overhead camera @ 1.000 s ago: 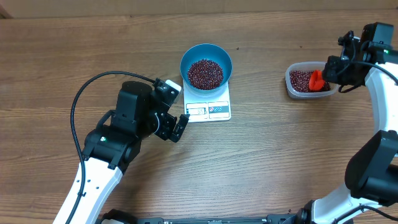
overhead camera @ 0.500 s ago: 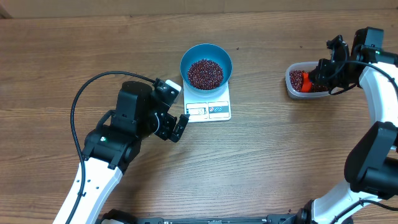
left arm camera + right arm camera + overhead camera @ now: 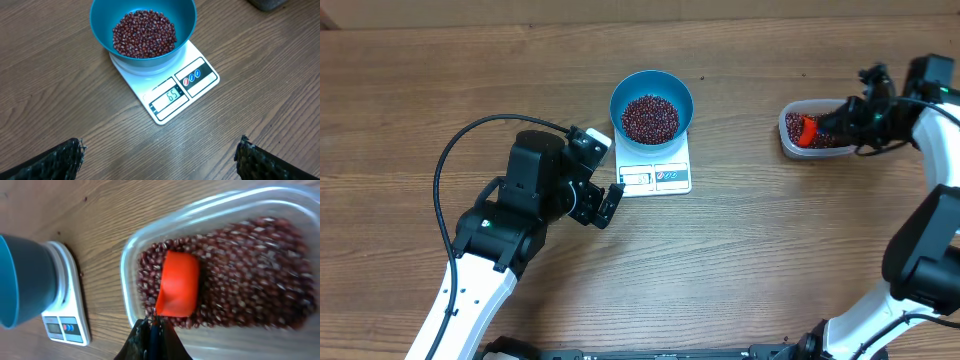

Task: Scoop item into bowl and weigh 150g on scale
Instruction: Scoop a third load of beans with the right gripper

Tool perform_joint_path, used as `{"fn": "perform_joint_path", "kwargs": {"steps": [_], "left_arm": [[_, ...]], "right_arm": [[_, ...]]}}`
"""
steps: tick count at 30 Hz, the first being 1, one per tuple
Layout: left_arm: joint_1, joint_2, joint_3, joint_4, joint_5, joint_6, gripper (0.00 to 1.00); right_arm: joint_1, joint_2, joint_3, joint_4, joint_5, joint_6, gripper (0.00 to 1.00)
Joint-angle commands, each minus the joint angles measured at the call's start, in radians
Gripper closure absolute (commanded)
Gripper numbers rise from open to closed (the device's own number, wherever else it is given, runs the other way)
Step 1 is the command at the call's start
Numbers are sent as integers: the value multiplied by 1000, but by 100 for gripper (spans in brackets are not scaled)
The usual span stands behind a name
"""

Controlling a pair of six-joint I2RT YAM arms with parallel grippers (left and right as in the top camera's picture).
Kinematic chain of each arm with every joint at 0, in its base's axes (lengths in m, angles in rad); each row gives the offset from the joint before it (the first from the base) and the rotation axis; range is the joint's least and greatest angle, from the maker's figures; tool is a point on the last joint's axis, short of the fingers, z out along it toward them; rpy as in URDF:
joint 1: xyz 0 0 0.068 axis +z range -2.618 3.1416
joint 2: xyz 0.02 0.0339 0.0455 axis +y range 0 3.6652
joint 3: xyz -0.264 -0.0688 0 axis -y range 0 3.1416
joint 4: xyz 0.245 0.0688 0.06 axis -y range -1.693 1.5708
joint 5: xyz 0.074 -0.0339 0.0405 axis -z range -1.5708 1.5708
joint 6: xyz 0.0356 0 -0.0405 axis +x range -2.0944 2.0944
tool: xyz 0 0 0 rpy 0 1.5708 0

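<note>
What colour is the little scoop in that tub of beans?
Bright orange-red. The scoop shows best in the right wrist view.

"65" on display (image 3: pixel 168 96) of scale (image 3: pixel 200 79)

scale (image 3: pixel 655 178): on table (image 3: pixel 750 260), middle, toward far edge | bowl (image 3: pixel 686 95): on scale's far half | beans (image 3: pixel 650 118): in bowl | tub (image 3: pixel 786 140): toward right edge, well right of scale | scoop (image 3: pixel 806 131): in tub's left part, on more beans
</note>
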Motion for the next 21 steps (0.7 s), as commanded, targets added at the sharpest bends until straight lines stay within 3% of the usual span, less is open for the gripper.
{"fn": "perform_joint_path", "kwargs": {"steps": [1,11,21], "left_arm": [[-2,-2,23,1,-6,-10,0],[-2,-2,23,1,-6,-10,1],[-2,-2,23,1,-6,-10,1]], "right_arm": [[-51,20,-16,-5,-127,23,96],[-212,20,-16,-17,-290,21,96],[-245,20,-16,-26,-417,17,96]]}}
